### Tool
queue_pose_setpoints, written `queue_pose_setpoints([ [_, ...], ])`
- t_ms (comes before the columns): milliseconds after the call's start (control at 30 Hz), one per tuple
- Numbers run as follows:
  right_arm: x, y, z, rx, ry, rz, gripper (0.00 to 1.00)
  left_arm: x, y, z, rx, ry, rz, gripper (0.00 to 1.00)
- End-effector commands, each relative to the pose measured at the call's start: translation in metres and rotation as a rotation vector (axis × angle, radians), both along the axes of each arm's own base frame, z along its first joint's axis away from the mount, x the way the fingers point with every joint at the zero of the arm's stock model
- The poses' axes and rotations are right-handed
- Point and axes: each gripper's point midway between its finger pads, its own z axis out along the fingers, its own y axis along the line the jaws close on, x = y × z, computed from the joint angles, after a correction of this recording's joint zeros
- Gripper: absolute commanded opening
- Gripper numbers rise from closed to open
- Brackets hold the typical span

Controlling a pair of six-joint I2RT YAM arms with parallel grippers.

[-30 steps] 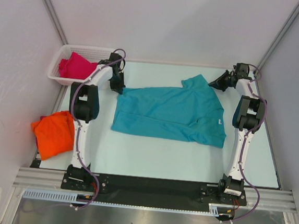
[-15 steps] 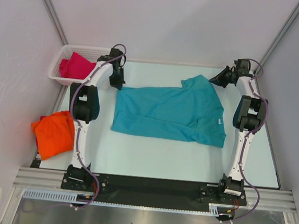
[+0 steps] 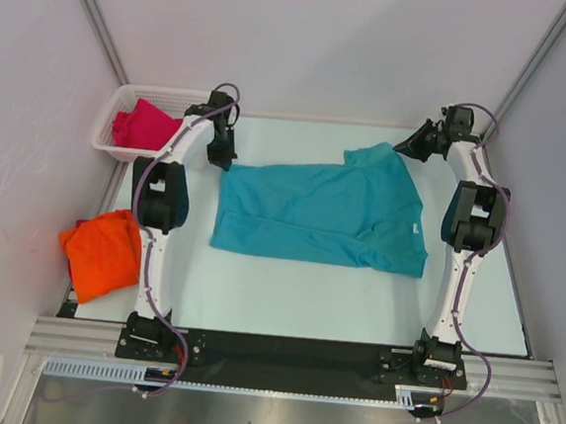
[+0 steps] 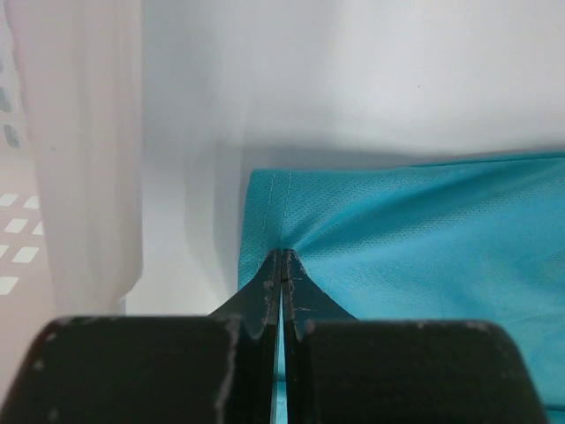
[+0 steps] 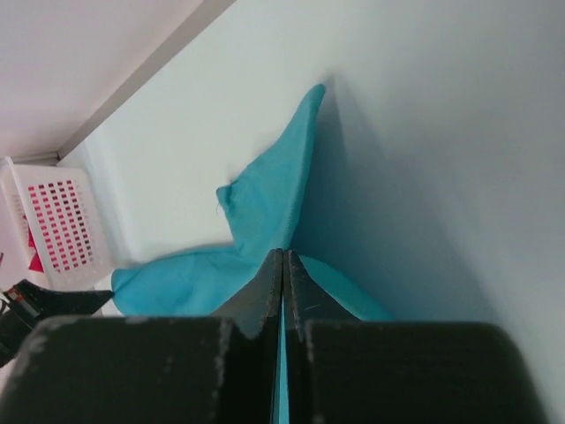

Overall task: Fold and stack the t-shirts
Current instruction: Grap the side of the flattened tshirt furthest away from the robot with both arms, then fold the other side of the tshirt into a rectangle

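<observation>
Across the middle of the top view lay the teal-blue t-shirt point(image 3: 322, 215), spread on the table point(image 3: 286, 292). The left gripper point(image 3: 225, 159) pinched its upper-left hem corner, fingers together. The right gripper point(image 3: 401, 151) clamped its upper-right sleeve. An orange t-shirt point(image 3: 103, 251) sat at the left edge, and a magenta t-shirt point(image 3: 147, 126) in the basket point(image 3: 105, 129), upper left.

The teal-blue shirt point(image 3: 322, 214) was plain but for a small white mark near its right end. The orange shirt point(image 3: 101, 251) blazed bright, the magenta-red shirt point(image 3: 144, 125) deep. The basket point(image 3: 101, 135) was white lattice, the table point(image 3: 286, 292) pale.
</observation>
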Motion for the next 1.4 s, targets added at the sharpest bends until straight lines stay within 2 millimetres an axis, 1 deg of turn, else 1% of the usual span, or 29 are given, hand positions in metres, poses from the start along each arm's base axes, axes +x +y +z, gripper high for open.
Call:
queue_pose_setpoints([
  [0,-0.011,0.002,0.075,-0.065,-0.157,0.018,0.00,0.003,-0.002,0.056,0.007,-0.118,-0.001,0.00],
  [67,-0.020,-0.002,0.067,-0.079,-0.129,0.002,0.00,0.001,-0.004,0.061,0.005,-0.129,-0.006,0.00],
  [100,-0.023,-0.003,0.079,-0.082,-0.150,-0.007,0.00,0.000,-0.005,0.063,0.004,-0.132,-0.006,0.00],
  [133,-0.031,-0.003,0.067,-0.082,-0.121,-0.011,0.00,-0.002,-0.006,0.066,0.003,-0.138,-0.007,0.00],
  [200,-0.036,-0.003,0.075,-0.087,-0.141,-0.016,0.00,-0.004,-0.009,0.069,0.002,-0.144,-0.012,0.00],
  [233,-0.043,-0.002,0.065,-0.089,-0.112,-0.019,0.00,-0.005,-0.009,0.072,0.004,-0.154,-0.012,0.00],
  [300,-0.050,-0.003,0.065,-0.093,-0.106,-0.029,0.00,-0.007,-0.012,0.074,0.005,-0.162,-0.016,0.00],
  [333,-0.053,-0.003,0.062,-0.091,-0.100,-0.032,0.00,-0.011,-0.011,0.074,0.004,-0.157,-0.016,0.00],
  [367,-0.060,-0.003,0.052,-0.089,-0.078,-0.035,0.00,-0.013,-0.011,0.074,0.005,-0.158,-0.017,0.00],
  [433,-0.067,0.000,0.056,-0.086,-0.078,-0.037,0.00,-0.021,-0.013,0.072,0.006,-0.150,-0.026,0.00],
  [467,-0.074,0.001,0.049,-0.087,-0.061,-0.039,0.00,-0.024,-0.013,0.071,0.010,-0.149,-0.028,0.00],
  [500,-0.076,0.003,0.050,-0.096,-0.064,-0.035,0.00,-0.025,-0.014,0.071,0.006,-0.158,-0.031,0.00],
  [533,-0.079,0.002,0.054,-0.111,-0.069,-0.041,0.00,-0.033,-0.012,0.069,0.010,-0.149,-0.032,0.00],
  [600,-0.087,0.004,0.051,-0.126,-0.050,-0.040,0.00,-0.037,-0.013,0.071,0.008,-0.158,-0.037,0.00],
  [633,-0.089,0.004,0.053,-0.138,-0.051,-0.046,0.00,-0.044,-0.012,0.071,0.008,-0.153,-0.039,0.00],
  [667,-0.092,0.004,0.059,-0.140,-0.058,-0.049,0.00,-0.047,-0.014,0.073,0.011,-0.157,-0.045,0.00],
  [733,-0.099,0.003,0.060,-0.147,-0.046,-0.061,0.00,-0.054,-0.013,0.078,0.013,-0.167,-0.050,0.00],
  [767,-0.101,0.002,0.068,-0.153,-0.059,-0.067,0.00,-0.057,-0.014,0.079,0.020,-0.169,-0.054,0.00],
  [833,-0.109,0.000,0.067,-0.161,-0.049,-0.080,0.00,-0.066,-0.014,0.082,0.018,-0.177,-0.061,0.00],
  [867,-0.114,0.001,0.076,-0.164,-0.066,-0.083,0.00,-0.070,-0.016,0.081,0.018,-0.174,-0.067,0.00],
  [900,-0.119,-0.001,0.070,-0.171,-0.049,-0.092,0.00,-0.075,-0.015,0.080,0.019,-0.174,-0.066,0.00],
  [1000,-0.130,-0.005,0.076,-0.191,-0.053,-0.114,0.00,-0.084,-0.018,0.076,0.014,-0.169,-0.074,0.00],
  [1067,-0.141,-0.006,0.069,-0.198,-0.026,-0.119,0.00,-0.088,-0.020,0.073,0.015,-0.163,-0.080,0.00],
  [1100,-0.145,-0.006,0.075,-0.201,-0.038,-0.126,0.00,-0.091,-0.019,0.071,0.016,-0.162,-0.078,0.00],
  [1133,-0.153,-0.006,0.068,-0.204,-0.017,-0.127,0.00,-0.092,-0.021,0.071,0.013,-0.161,-0.083,0.00],
  [1233,-0.164,-0.009,0.069,-0.218,-0.011,-0.139,0.00,-0.098,-0.026,0.070,0.010,-0.160,-0.096,0.00],
  [1267,-0.170,-0.009,0.063,-0.222,0.007,-0.139,0.00,-0.099,-0.028,0.069,0.010,-0.160,-0.099,0.00],
  [1333,-0.179,-0.010,0.062,-0.229,0.023,-0.145,0.00,-0.104,-0.030,0.067,0.009,-0.152,-0.108,0.00],
  [1367,-0.184,-0.010,0.056,-0.232,0.042,-0.147,0.00,-0.106,-0.031,0.066,0.009,-0.150,-0.111,0.00],
])
